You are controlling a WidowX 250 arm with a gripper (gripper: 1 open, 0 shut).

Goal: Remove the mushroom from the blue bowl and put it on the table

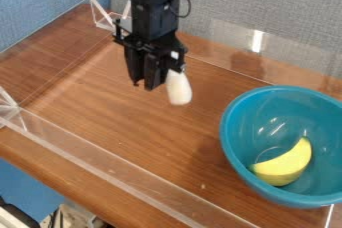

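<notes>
Lower the mushroom [179, 87] gently onto the table [140, 140], away from the bowl [231, 132]; the pincer [167, 70] appears clamped on it; release only after contact.

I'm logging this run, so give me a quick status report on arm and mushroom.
Gripper closed on mushroom, white stem showing. Mushroom out of blue bowl. Nothing seen in the way.

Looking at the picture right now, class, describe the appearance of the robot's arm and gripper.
The arm is black and bulky, with a thin dark cable looping out at one side. The gripper is black too, with blocky, angular parts. No markings are readable.
</notes>
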